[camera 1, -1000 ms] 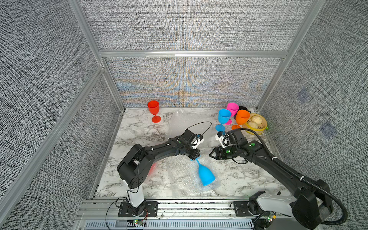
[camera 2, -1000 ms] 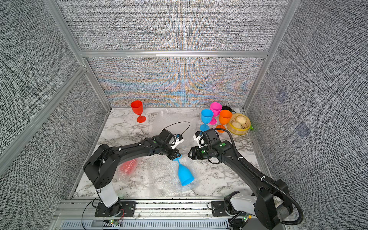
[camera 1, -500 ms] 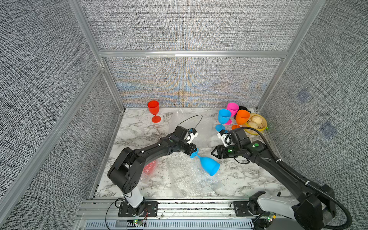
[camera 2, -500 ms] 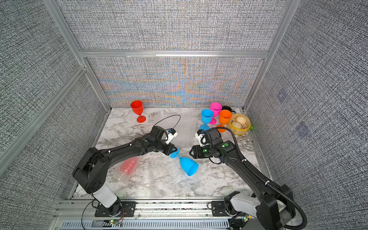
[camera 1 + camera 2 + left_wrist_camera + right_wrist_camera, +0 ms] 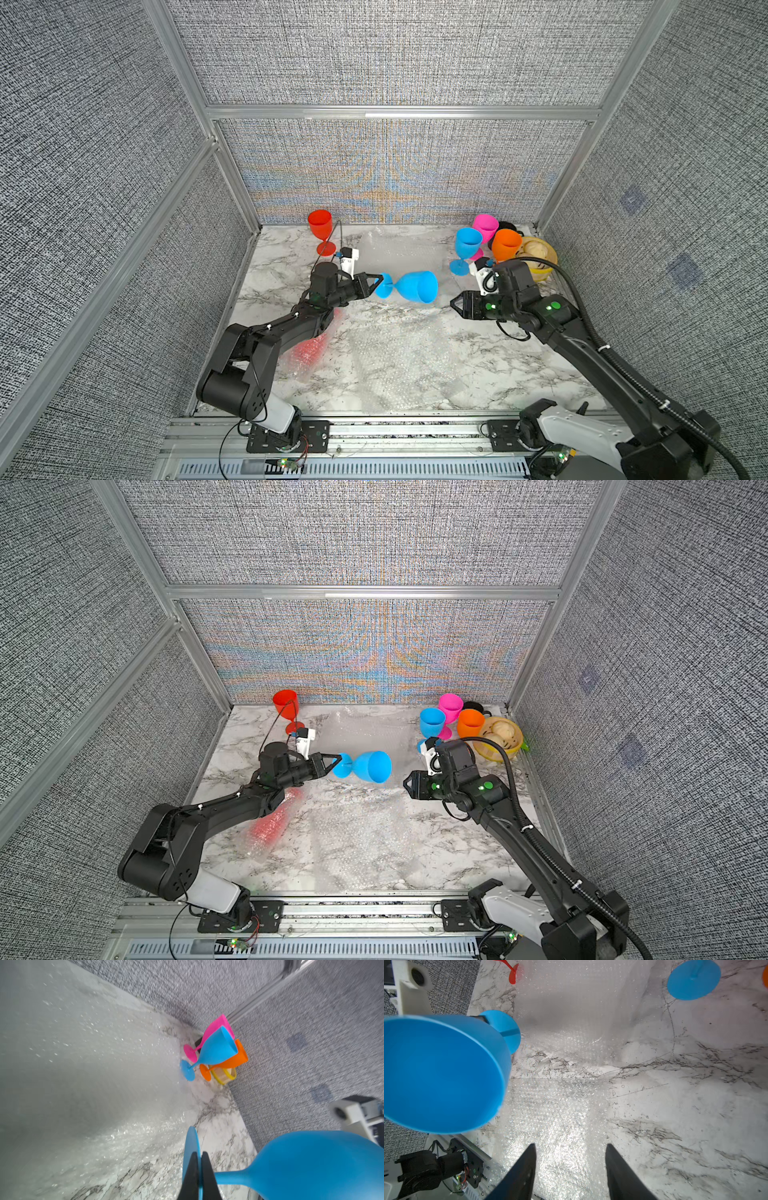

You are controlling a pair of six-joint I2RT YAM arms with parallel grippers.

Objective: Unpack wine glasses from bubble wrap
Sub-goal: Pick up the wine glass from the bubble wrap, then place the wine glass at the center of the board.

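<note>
Wine glasses inspected left to right. Under your left arm, the wrapped red glass point(image 5: 308, 352) lies on the table point(image 5: 519, 374), not yet opened; I judge it the only one left to do. Behind it, a bare red glass point(image 5: 321, 228) stands upright by the back wall.

Your left gripper point(image 5: 375, 281) is pinched tight on the round foot of the held blue glass point(image 5: 417, 286). The left wrist view shows both fingers point(image 5: 194, 1167) squeezing that foot edge-on.

Change noted: a second ago this glass hung bowl-down over the loose bubble wrap point(image 5: 395, 353) near the front edge — it has since been raised and swung level. Its stem is now horizontal, its mouth faces your right gripper point(image 5: 454, 303), and it is clear of every sheet. I judge it unwrapped and due for standing up or a hand-over.

The right gripper carries nothing, jaws about half apart, near the bowl's mouth but not touching (the gap shows in both top views). In the back right corner the upright blue glass point(image 5: 468, 245), pink glass point(image 5: 485, 224) and orange glass point(image 5: 506, 245) stand bare.
</note>
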